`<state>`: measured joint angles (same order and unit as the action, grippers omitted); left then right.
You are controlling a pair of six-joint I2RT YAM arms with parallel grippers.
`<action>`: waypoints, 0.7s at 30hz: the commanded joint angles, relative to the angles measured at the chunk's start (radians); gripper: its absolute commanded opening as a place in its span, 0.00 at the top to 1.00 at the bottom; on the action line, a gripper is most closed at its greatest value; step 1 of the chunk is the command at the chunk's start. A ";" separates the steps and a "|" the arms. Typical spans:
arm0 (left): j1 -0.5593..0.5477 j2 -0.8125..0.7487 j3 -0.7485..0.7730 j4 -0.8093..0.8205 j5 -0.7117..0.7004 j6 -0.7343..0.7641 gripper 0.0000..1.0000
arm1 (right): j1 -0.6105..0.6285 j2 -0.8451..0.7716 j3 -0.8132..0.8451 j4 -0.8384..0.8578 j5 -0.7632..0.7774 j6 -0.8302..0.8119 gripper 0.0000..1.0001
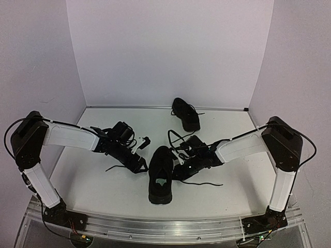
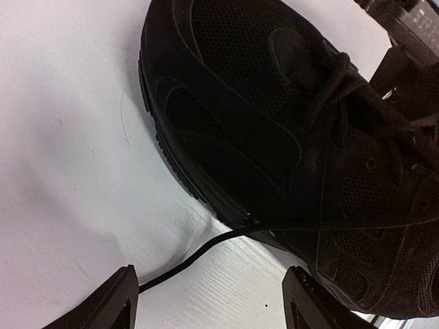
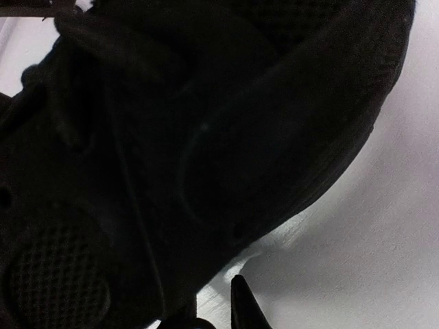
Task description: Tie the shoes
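Tabletop (image 1: 88, 194) white, two black sneakers on it, well apart. Near shoe (image 1: 160, 175) in the lower middle of the overhead frame; far shoe (image 1: 186, 114) higher up, just right of centre, close to the back wall (image 1: 170, 51). Laces loose on both. Action all at the near shoe: left gripper (image 1: 139, 164) just beside its left flank, right gripper (image 1: 179, 170) pressed in at its right flank. Left lace (image 1: 115, 168) trailing toward the left of frame below that arm, right lace (image 1: 207, 183) strung out across the tabletop toward the lower right.

Over to the left wrist view: near shoe filling the upper right, mesh side and sole edge to the lens. Jaws released, spread wide, fingers (image 2: 113, 308) at either end of the gap along the bottom edge. Left lace slanting down from the sole edge toward the lower-left finger, lying on the tabletop; touching that finger or not, cannot tell.

Right wrist view: almost all black, near shoe crowding in from the upper left, wedge of tabletop at lower right. One pointed fingertip (image 3: 241, 305) poking up at the bottom edge, just beside the sole. Jaws there clenched, released or grasping lace: cannot tell.
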<state>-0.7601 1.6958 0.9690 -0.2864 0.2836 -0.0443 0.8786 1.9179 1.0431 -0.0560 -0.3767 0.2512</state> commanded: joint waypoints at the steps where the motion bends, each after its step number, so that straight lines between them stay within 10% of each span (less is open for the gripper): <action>1: 0.001 -0.011 -0.022 0.045 -0.031 0.100 0.26 | -0.003 -0.011 0.011 0.024 0.016 0.000 0.92; 21: -0.028 0.165 0.084 0.007 -0.055 0.278 0.50 | -0.030 -0.051 -0.044 0.020 0.001 0.032 1.00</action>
<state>-0.7812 1.8360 1.0275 -0.3028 0.2137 0.2141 0.8580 1.9088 1.0158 -0.0433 -0.3820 0.2696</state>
